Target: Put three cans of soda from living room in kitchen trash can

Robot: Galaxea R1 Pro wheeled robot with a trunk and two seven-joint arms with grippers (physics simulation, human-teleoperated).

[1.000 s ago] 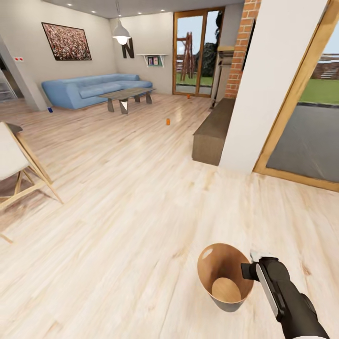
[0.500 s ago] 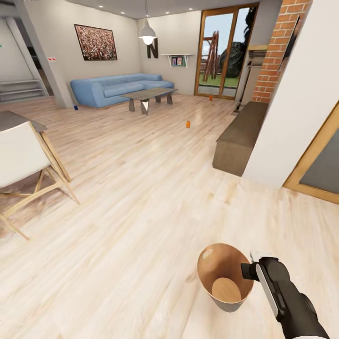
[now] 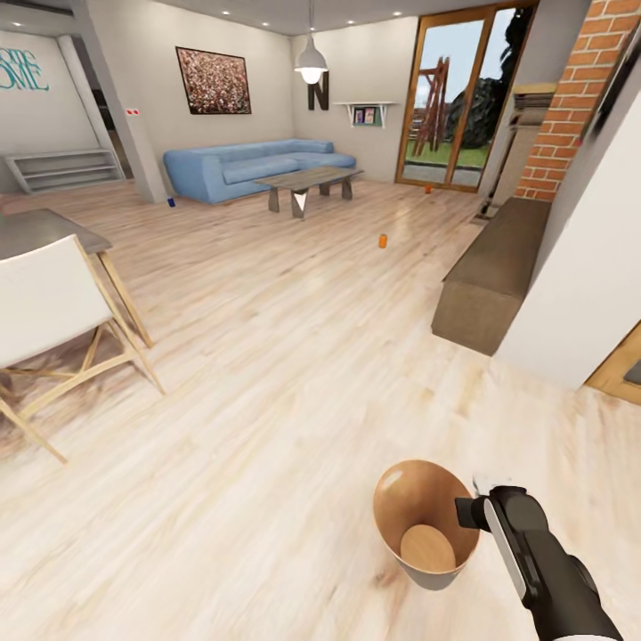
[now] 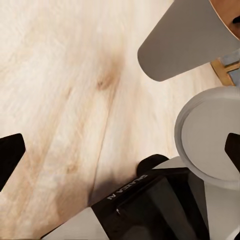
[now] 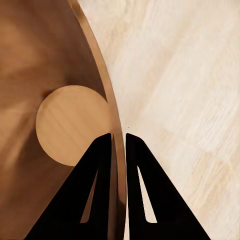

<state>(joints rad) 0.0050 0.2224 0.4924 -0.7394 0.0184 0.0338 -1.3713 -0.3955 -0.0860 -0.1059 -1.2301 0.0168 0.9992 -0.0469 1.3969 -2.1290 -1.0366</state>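
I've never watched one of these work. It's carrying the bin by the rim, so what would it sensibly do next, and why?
Probably roll toward the nearest orange can. The right gripper is clamped on the rim of the bin, which looks empty, and the cans lie far off on the floor: another orange one by the glass door, a blue one beside the sofa.

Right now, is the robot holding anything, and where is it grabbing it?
Yes: the right gripper pinches the trash can by its rim.
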